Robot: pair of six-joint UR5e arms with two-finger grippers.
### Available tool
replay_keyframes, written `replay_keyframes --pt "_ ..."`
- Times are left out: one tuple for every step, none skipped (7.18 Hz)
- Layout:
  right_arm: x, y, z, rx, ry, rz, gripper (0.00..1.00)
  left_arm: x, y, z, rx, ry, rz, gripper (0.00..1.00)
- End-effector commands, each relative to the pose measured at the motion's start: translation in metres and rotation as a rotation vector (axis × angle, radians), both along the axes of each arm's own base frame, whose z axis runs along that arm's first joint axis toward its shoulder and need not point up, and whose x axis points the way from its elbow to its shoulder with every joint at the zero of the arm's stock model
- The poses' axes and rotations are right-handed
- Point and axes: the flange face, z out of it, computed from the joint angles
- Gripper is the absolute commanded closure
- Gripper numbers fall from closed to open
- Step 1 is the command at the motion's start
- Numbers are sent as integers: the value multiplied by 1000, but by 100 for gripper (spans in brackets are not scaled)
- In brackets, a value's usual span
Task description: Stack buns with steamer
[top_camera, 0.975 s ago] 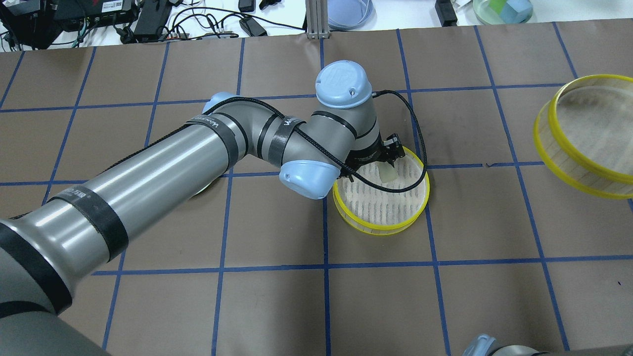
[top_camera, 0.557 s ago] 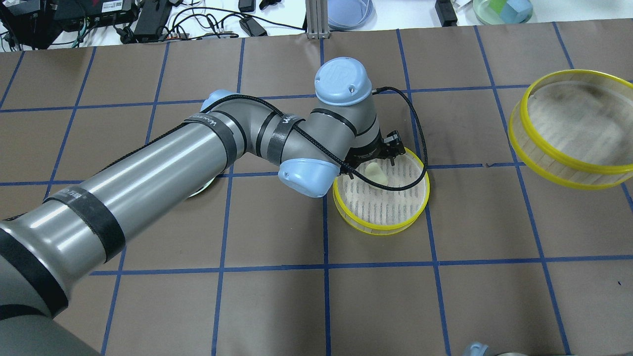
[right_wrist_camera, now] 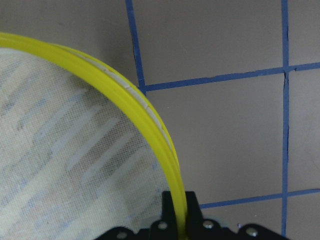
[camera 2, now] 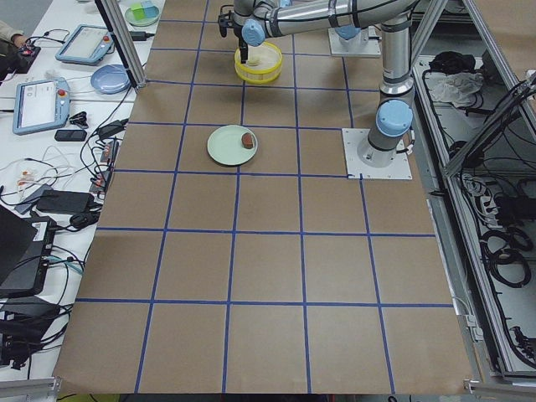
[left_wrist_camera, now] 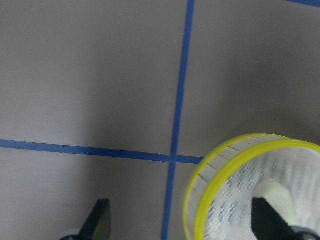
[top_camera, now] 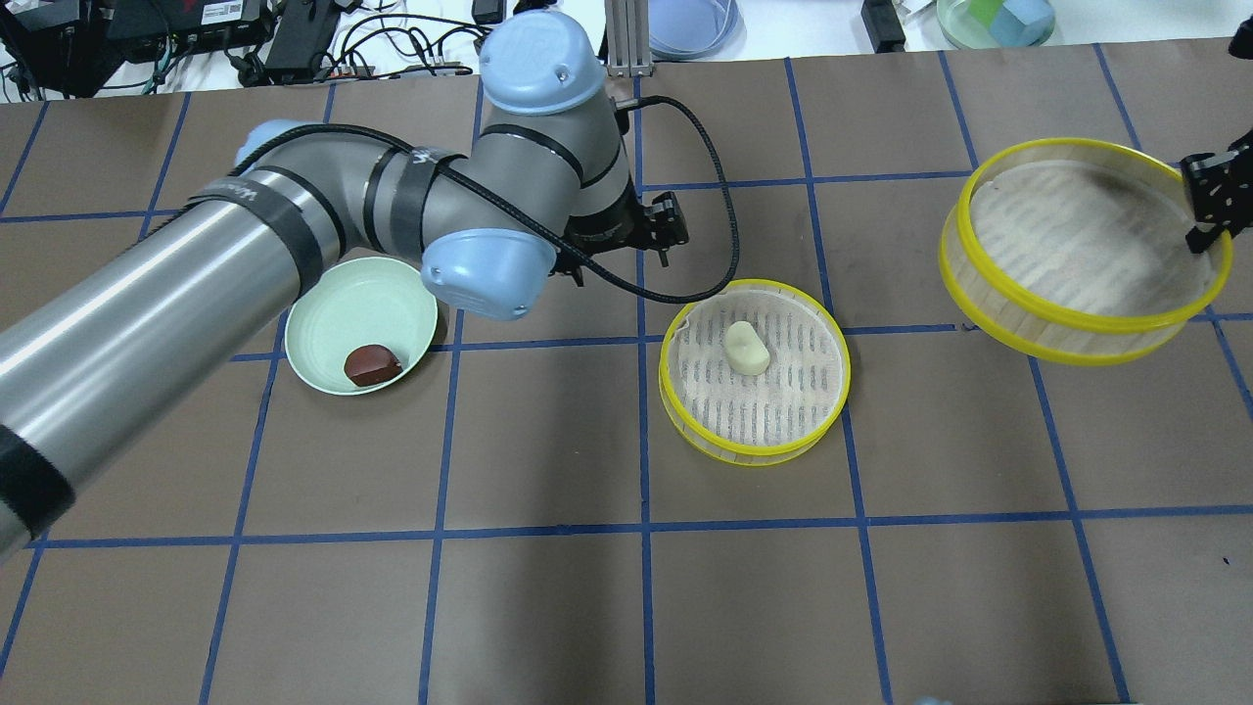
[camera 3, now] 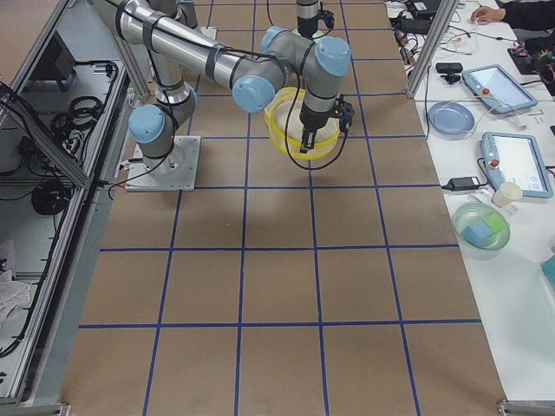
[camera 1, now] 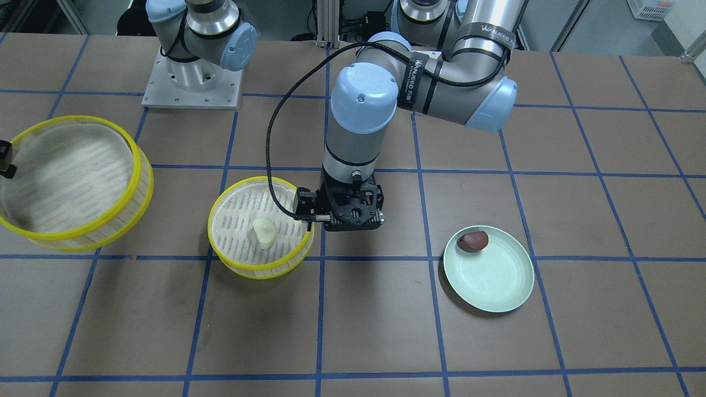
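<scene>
The cream-white bun (top_camera: 746, 348) lies in a yellow-rimmed steamer tray (top_camera: 754, 456) standing mid-table; both also show in the front view, the bun (camera 1: 264, 231) in the tray (camera 1: 259, 273). My left gripper (left_wrist_camera: 182, 225) is open and empty, hanging above the table beside that tray (left_wrist_camera: 200, 200), between it and the plate (camera 1: 353, 220). The dark reddish-brown bun (top_camera: 371, 364) lies on the pale green plate (top_camera: 328, 308). My right gripper (right_wrist_camera: 181, 215) is shut on the rim of the second steamer tray (top_camera: 1067, 323) and holds it tilted above the table.
Cables, a blue dish (top_camera: 690, 24) and a clear bowl of blocks (top_camera: 994, 20) lie on the white bench beyond the table's far edge. The right arm's base plate (camera 1: 190, 91) is bolted at the robot's side.
My left gripper rose from over the cream bun in the tray and drew back toward the plate, uncovering it. My right gripper carried the second tray inward toward the centre.
</scene>
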Motion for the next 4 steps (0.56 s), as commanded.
replay_keyframes --pt "69 -6 -19 28 -3 -36 100 73 -20 12 12 -103 45 0" --pt "107 -5 -33 35 4 -43 100 118 -33 7 34 -98 113 0" --pt "141 -5 -42 24 21 -83 100 154 -34 -13 76 -99 76 0" --pt "185 -2 -53 19 30 -100 100 181 -34 -26 99 -108 63 0"
